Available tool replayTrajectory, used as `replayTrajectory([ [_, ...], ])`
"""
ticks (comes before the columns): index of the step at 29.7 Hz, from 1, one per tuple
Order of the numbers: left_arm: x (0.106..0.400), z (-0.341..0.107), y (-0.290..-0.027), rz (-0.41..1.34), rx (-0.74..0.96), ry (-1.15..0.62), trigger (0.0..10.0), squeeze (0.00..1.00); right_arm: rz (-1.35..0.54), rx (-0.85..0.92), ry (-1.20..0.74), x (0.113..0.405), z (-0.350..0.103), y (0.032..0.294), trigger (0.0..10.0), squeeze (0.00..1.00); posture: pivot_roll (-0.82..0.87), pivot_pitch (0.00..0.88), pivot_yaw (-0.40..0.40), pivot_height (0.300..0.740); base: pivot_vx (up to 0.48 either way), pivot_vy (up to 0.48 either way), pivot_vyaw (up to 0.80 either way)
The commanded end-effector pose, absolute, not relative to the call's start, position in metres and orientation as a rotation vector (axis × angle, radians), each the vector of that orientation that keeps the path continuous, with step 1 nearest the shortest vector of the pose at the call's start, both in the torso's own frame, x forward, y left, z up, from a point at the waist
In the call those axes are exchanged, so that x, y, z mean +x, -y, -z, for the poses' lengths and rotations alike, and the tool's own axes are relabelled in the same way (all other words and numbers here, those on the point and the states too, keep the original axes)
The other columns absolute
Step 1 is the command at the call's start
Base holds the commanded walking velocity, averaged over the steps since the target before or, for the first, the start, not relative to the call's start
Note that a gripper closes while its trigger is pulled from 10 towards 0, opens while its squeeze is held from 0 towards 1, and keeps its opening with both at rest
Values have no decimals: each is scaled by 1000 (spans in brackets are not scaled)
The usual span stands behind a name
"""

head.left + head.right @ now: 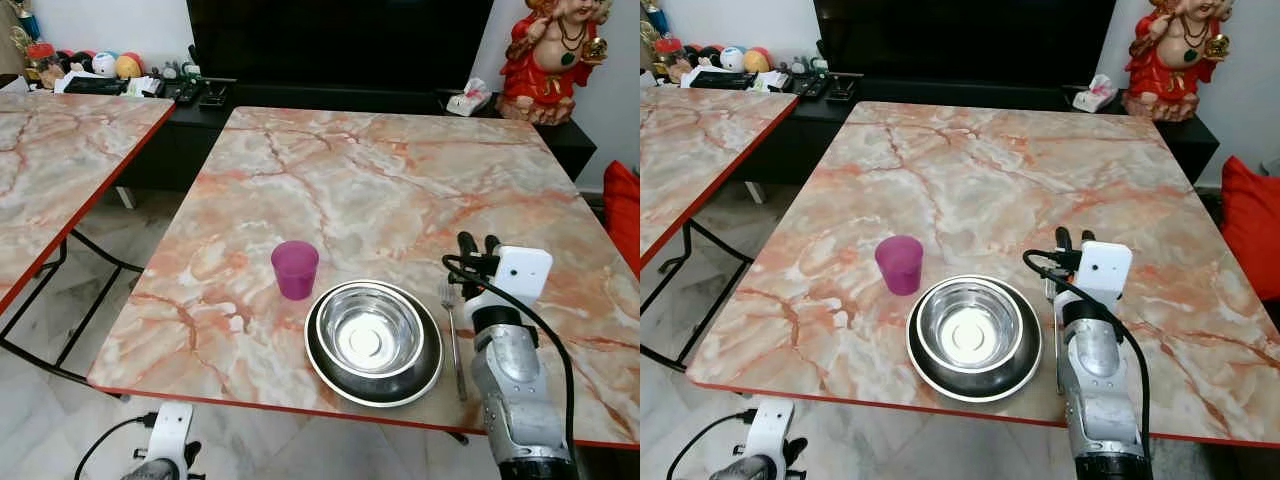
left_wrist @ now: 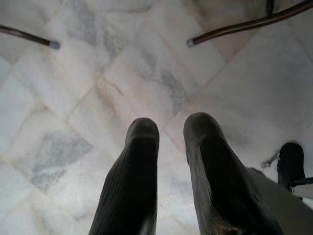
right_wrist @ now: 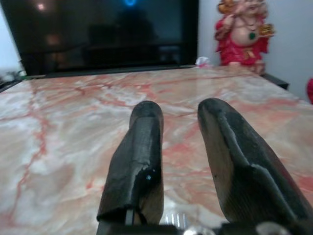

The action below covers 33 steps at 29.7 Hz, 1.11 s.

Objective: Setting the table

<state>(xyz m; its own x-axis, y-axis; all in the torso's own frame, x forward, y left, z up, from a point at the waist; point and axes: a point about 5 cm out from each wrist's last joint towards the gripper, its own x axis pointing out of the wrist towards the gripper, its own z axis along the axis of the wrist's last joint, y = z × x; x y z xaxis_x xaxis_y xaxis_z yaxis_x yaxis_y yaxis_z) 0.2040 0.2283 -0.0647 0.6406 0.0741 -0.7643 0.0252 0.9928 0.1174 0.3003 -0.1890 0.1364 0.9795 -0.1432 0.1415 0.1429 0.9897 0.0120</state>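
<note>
Round steel bowl (image 1: pixel 372 337) sitting near the marble-patterned table's (image 1: pixel 400 190) front edge; purple plastic cup (image 1: pixel 294 269) at its 10 o'clock; silver fork (image 1: pixel 452 330) lying at 3 o'clock. Right gripper (image 1: pixel 476 246) hovering parted, empty, apparently above the fork; left gripper (image 2: pixel 168 132) hanging parted over floor tiles (image 2: pixel 88 83).

I see a magenta cup (image 1: pixel 295 268) left of a shiny silver bowl (image 1: pixel 371 332) on my pink-orange veined marble table (image 1: pixel 380 190), red-edged.

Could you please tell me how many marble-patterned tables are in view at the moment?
2: the near table holds the purple cup, the steel bowl and the fork; the second table stands to the robot's left.
</note>
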Motion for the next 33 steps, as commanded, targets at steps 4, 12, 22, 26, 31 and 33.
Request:
replayTrajectory([
  [4,191,68,-242,-49,127,-902,10000,0,128,12,181,304,-144,182,10000,0,76,0,-22,740,0,431,0],
  [12,190,69,-240,-46,126,-908,10000,0,166,-4,255,302,-155,187,10000,0,72,0,-23,740,0,450,0],
  [22,194,70,-230,-34,125,-904,10000,0,157,-16,338,302,-169,179,10000,0,72,0,-24,740,0,480,0],
  [26,193,70,-231,-40,127,-906,10000,0,141,-10,344,302,-168,172,10000,0,72,0,-24,740,0,480,0],
  [31,193,70,-233,-48,129,-906,10000,0,125,3,347,302,-167,164,10000,0,73,0,-24,740,0,480,0],
  [33,194,69,-233,-48,128,-902,10000,0,123,12,346,302,-166,162,10000,0,73,0,-24,740,0,480,0],
])
